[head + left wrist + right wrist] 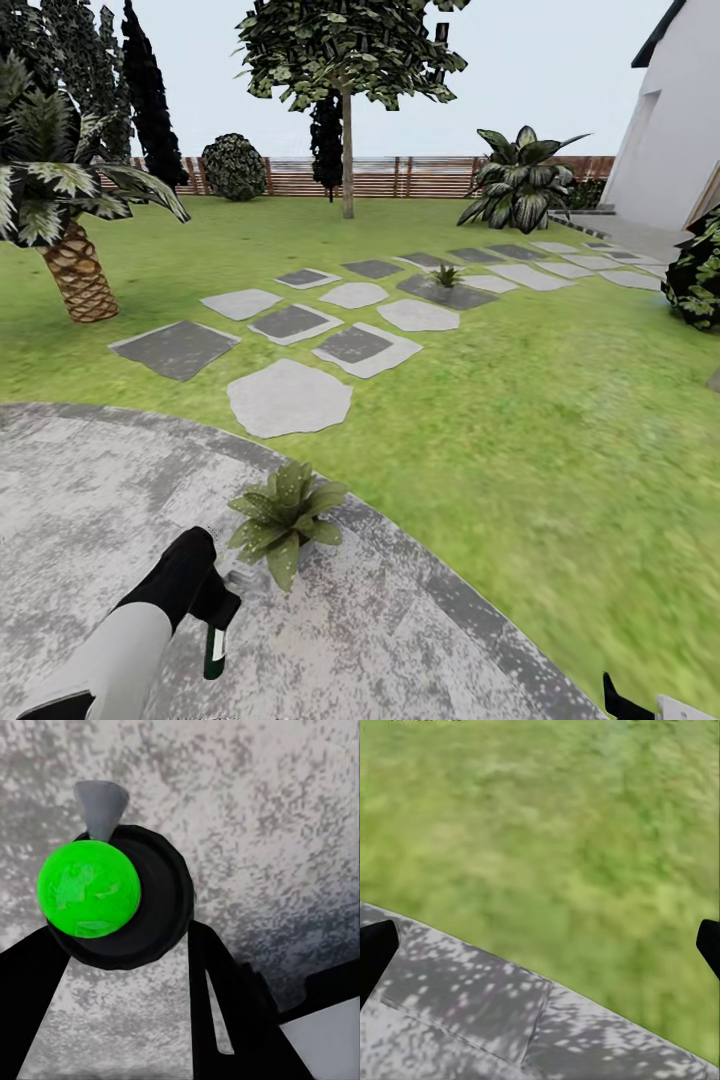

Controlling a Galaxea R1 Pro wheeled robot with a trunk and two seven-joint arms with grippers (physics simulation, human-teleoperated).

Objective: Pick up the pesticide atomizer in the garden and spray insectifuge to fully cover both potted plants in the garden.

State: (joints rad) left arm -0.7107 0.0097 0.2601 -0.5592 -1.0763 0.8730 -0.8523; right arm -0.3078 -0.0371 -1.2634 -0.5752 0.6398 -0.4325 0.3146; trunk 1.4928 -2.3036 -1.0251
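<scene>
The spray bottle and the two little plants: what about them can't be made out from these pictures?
- Pesticide atomizer, head view: the left gripper hides most of it; the spray head can't be made out.
- Near potted plant, head view: its leaves hide the pot.
- Far potted plant, head view: too small for detail.
- Right gripper, head view: cut off by the frame's edge.

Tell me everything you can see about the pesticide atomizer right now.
The pesticide atomizer is a dark round bottle with a bright green mark and a pale grey nozzle. It sits between the fingers of the left gripper, held above the mottled grey patio, just short of the near potted plant. The head view shows its green-and-white side.
</scene>
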